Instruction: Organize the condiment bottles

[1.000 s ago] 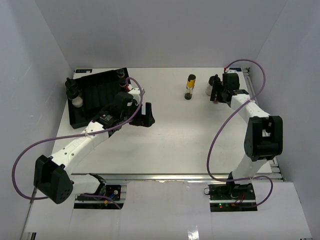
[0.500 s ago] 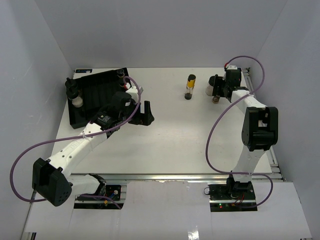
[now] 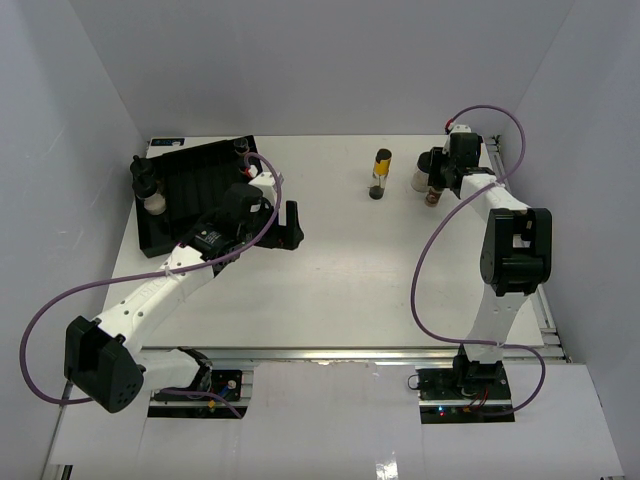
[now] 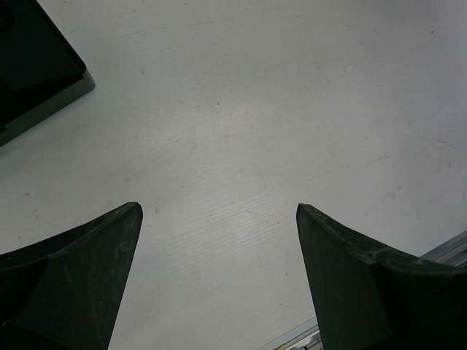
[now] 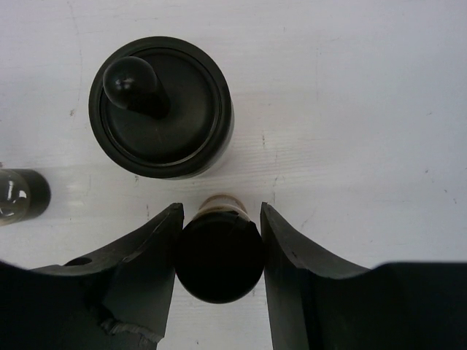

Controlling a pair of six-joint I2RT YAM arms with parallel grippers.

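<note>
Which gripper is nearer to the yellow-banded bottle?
The right. The right gripper, shut on a small jar, sits just right of the bottle. The left gripper, open, hangs farther off to the bottle's near left, beside the tray.

Top view: bright, even, diffuse light from overhead. The table [image 3: 350, 260] reads near-white, and shadows under the arms are faint and soft-edged. The black tray [image 3: 190, 195] at 10 o'clock is crushed almost to solid black, its ribs barely legible.

Left wrist view: broad soft sheen across the table centre, with the fine surface streaks sharp. The fingers [image 4: 66, 277] of the left gripper [image 4: 219, 211], at 7 and 5 o'clock, are dark and slightly soft.

Right wrist view: small glint on the knob of the black-capped jar [image 5: 160, 106] at 11 o'clock. The small jar [image 5: 219, 255] pinched in the right gripper [image 5: 220, 213] shows a flat black cap with no detail.
</note>
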